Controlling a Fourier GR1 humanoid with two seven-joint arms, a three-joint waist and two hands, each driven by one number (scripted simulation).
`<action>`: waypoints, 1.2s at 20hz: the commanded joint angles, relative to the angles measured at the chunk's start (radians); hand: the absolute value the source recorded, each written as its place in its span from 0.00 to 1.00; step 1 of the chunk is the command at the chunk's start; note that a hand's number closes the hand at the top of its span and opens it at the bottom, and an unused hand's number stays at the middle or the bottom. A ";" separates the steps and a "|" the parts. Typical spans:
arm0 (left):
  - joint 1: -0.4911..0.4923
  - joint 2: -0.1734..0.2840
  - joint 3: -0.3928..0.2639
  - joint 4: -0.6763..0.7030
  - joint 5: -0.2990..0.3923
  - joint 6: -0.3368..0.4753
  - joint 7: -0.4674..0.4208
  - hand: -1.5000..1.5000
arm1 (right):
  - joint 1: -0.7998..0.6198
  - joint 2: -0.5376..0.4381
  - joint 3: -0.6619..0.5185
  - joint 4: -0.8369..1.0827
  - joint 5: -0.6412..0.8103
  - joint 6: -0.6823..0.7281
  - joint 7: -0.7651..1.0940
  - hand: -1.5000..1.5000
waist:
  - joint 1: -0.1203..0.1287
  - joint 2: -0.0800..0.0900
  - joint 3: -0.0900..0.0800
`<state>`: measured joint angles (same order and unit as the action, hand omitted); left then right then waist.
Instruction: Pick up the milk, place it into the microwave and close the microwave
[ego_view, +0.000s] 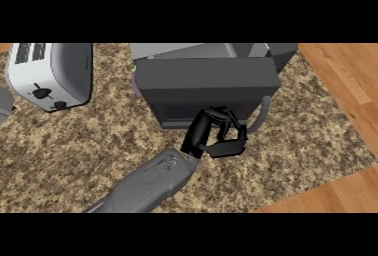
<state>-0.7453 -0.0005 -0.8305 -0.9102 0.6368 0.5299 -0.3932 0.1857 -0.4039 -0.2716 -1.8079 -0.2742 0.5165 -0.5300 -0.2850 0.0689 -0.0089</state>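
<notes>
The left hand (214, 132) hovers against the microwave's (207, 75) front, its fingers curled with nothing visible in them. The milk cannot be made out anywhere around the microwave, whose back is cut off.

You will find no text, label, brand, number or sign that can be read anywhere in this head view. The toaster (52, 72) at the upper left of the frame carries two dark knobs on its white face, but no marking beside them can be made out. The microwave (207, 82) at the upper middle shows plain dark panels; a small green spot sits at its upper left corner, too small for you to read as a sign or figure. The grey forearm and the black hand (214, 134) at the centre bear no lettering either.
</notes>
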 joint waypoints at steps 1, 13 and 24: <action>-0.072 0.000 0.049 0.061 0.051 -0.005 -0.029 1.00 | -0.030 -0.015 -0.009 -0.012 -0.023 -0.002 0.025 0.00 | -0.002 0.007 0.000; -0.190 0.000 0.112 0.151 0.185 -0.038 -0.107 1.00 | -0.090 -0.079 -0.057 0.010 -0.106 0.022 0.072 0.00 | -0.041 0.024 0.003; -0.211 0.000 0.091 0.183 0.247 -0.035 -0.175 1.00 | -0.141 -0.135 -0.093 0.049 -0.139 0.022 0.116 0.00 | -0.048 0.027 0.006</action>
<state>-0.8675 -0.0004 -0.7821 -0.7820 0.8623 0.5041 -0.5636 0.0595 -0.5226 -0.3537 -1.7740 -0.4005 0.5361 -0.4253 -0.3239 0.0888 -0.0035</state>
